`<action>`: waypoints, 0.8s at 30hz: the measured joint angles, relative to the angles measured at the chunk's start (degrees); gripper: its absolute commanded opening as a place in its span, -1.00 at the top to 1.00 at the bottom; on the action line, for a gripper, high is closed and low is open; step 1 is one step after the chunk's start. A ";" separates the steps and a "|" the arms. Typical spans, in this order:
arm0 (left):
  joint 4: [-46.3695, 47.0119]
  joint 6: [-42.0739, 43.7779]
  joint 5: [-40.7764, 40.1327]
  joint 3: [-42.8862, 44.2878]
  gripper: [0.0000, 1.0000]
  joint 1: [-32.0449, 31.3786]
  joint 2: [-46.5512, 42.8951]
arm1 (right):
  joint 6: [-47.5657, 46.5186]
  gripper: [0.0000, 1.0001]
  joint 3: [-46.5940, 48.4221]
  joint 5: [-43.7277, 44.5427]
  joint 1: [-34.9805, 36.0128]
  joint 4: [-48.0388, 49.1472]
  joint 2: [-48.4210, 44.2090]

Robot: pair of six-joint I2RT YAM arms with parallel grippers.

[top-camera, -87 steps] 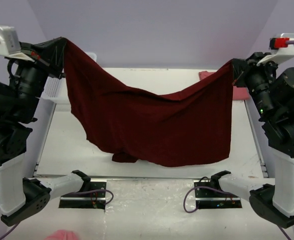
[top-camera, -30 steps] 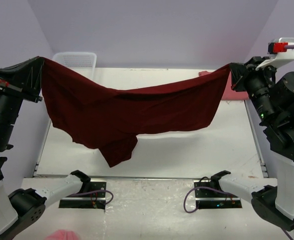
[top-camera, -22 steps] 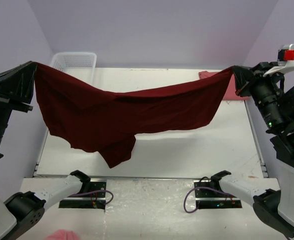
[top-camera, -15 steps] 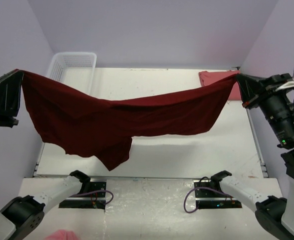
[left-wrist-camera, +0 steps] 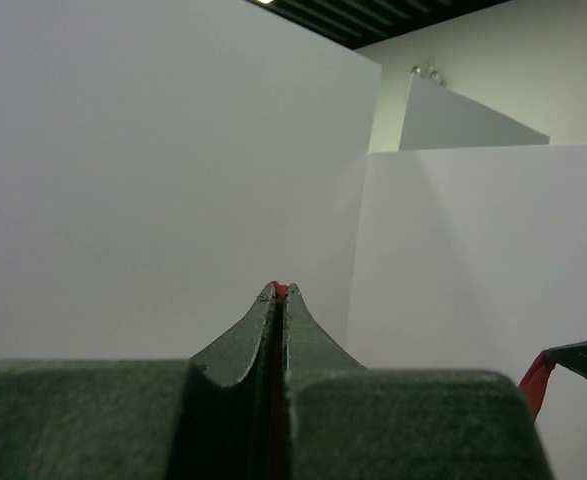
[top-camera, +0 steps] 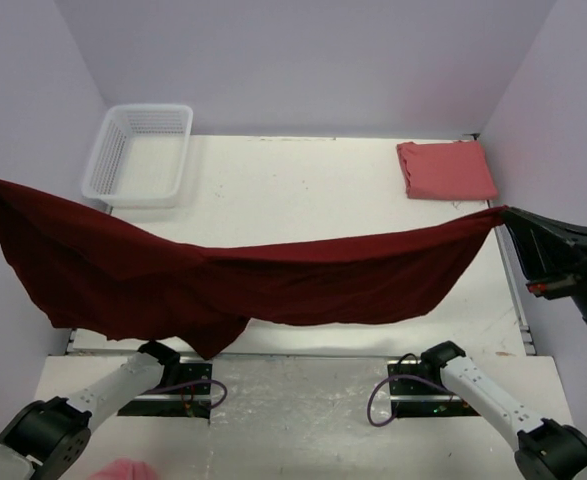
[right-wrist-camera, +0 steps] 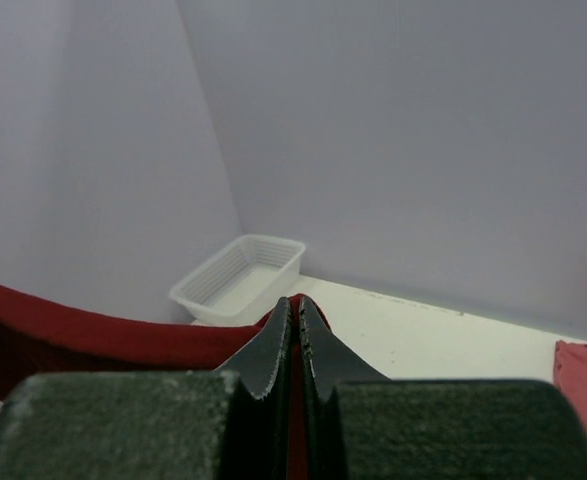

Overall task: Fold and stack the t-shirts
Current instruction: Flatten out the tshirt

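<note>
Above the table, near side: maroon t-shirt strung wide between both arms, sagging in the middle. One loose flap droops low, left of centre. Can't tell if any of it touches the surface.

Left gripper is pinched tight on a sliver of red cloth at the far left. Right gripper is clamped the same way on the opposite corner, far right. Salmon pink t-shirt sits folded at the far right corner of the table. White basket is at the far left corner.

My read: spread-and-lay step, fold on the maroon one not begun.

To do it well:
- hold both pinches level, top edge taut
- lower evenly so the hanging hem lands first, then draw the cloth out flat
- watch the drooping flap, probably a sleeve; it could tuck under and crease
- don't over-stretch; grips are on thin edges and could slip
- land it mid-table, well apart from the pink shirt and basket
</note>
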 measured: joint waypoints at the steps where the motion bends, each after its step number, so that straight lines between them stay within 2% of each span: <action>1: 0.33 -0.42 0.52 1.01 1.00 0.09 0.39 | 0.13 1.00 0.52 -0.72 0.00 0.02 -0.42; 12: 11.10 -5.55 10.64 2.14 1.00 0.33 3.28 | 0.90 1.00 4.79 -7.67 0.00 0.48 -2.32; 24: 19.37 -10.56 17.11 0.98 1.00 0.63 3.43 | 0.87 1.00 7.28 -11.58 0.00 1.20 -5.35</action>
